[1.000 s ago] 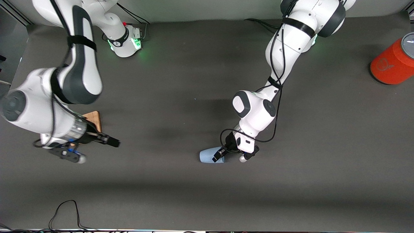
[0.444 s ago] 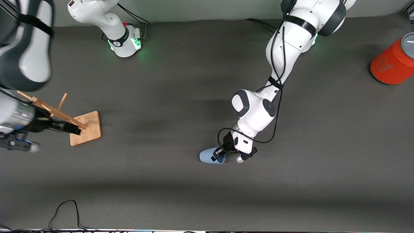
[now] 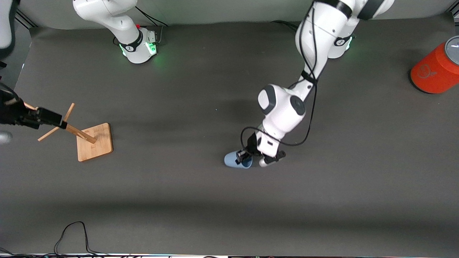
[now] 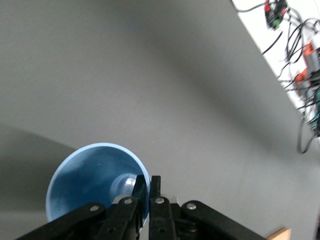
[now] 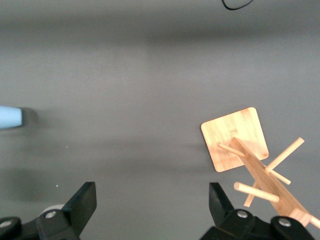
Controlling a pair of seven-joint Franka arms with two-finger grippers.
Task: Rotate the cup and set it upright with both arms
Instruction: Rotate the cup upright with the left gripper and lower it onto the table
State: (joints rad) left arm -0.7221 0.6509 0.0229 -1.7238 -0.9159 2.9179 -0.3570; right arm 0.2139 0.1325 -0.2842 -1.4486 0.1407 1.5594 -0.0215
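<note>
Left gripper (image 3: 243, 156) clamped tight on rim wall of small pale blue plastic tumbler cup (image 3: 233, 160), centre of front frame, one finger inside mouth.

Advice: lift slowly, tilt base downward, avoid slip.

Right gripper (image 5: 150, 200) spread wide, empty, at frame's left edge over wooden peg rack (image 3: 94, 141), rising away.

Count: one cup, one rack, one orange-red cylindrical canister (image 3: 435, 71) upper right, two arms.

The left hand (image 4: 148, 192) was clamped on the rim of the pale blue cup (image 4: 92, 182), one finger (image 4: 139, 187) inside the mouth and the other outside the wall. The cup's open mouth faced the camera, its base visible deep inside. The dark grey surface (image 4: 150, 80) spread past it, with tangled cables (image 4: 295, 60) at two o'clock.
</note>
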